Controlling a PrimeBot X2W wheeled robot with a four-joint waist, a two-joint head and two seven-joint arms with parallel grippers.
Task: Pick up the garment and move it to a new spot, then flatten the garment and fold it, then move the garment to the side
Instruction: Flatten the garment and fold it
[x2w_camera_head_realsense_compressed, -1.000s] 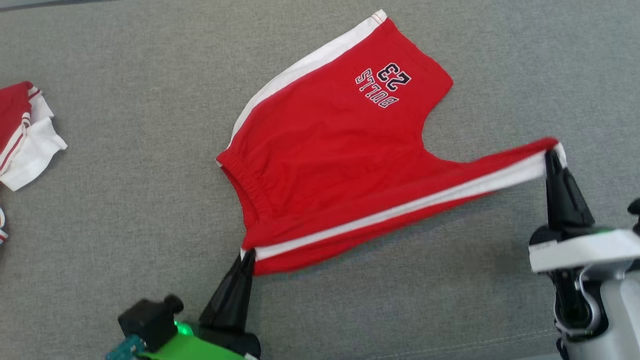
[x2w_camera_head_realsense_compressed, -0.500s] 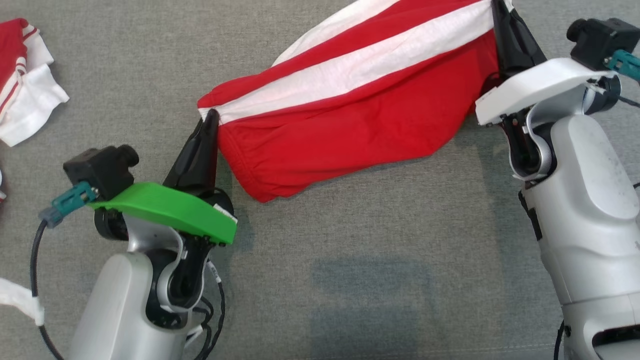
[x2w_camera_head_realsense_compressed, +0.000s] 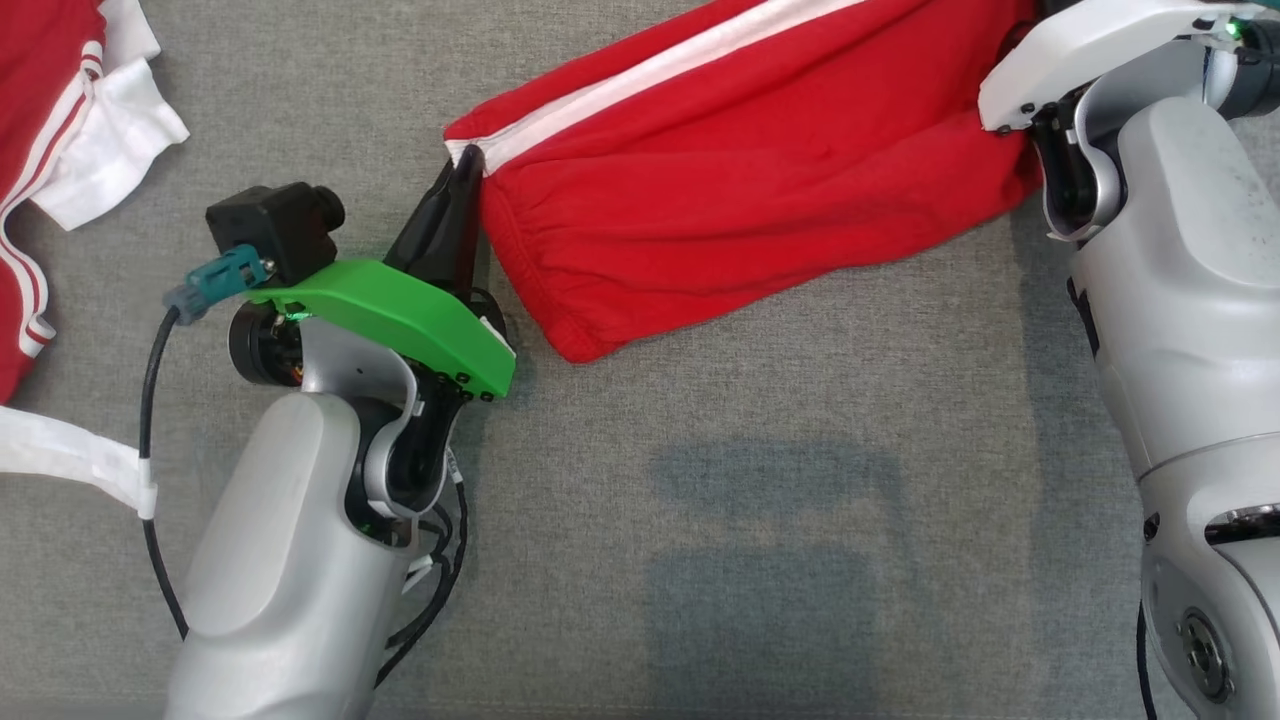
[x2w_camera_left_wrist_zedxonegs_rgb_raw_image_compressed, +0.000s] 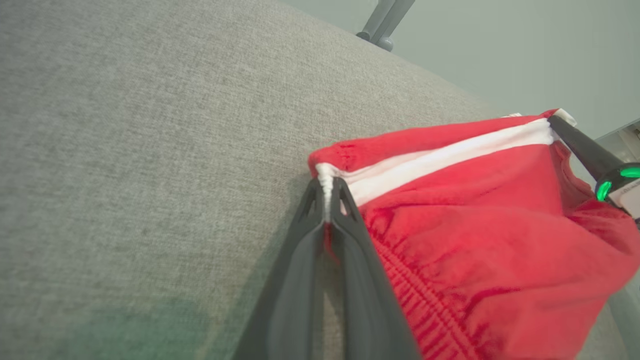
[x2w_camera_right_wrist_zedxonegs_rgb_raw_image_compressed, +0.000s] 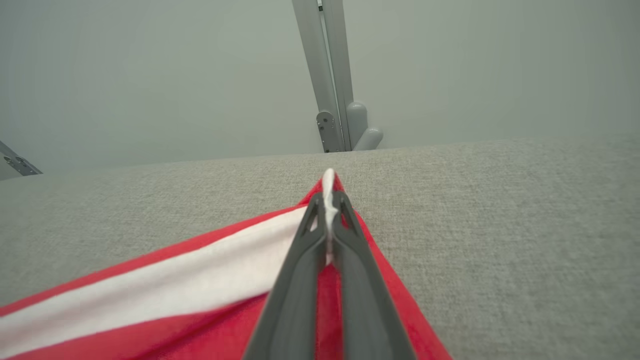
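Garment (x2w_camera_head_realsense_compressed: 760, 190) now in half (tools (x2w_camera_left_wrist_zedxonegs_rgb_raw_image_compressed: 326, 187) (x2w_camera_right_wrist_zedxonegs_rgb_raw_image_compressed: 328, 200) tight)

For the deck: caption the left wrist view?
Left claw shut on a white-striped corner of the red shorts, over the grey fabric surface.

We see a counter (x2w_camera_head_realsense_compressed: 760, 620) covered in grey woven cloth, with soft rectangular shadows (x2w_camera_head_realsense_compressed: 770, 560) lying on it. Beyond the counter's far edge stands a plain pale grey-green wall (x2w_camera_right_wrist_zedxonegs_rgb_raw_image_compressed: 150, 70). A grey metal post (x2w_camera_right_wrist_zedxonegs_rgb_raw_image_compressed: 330, 75) rises against the wall just behind that edge.
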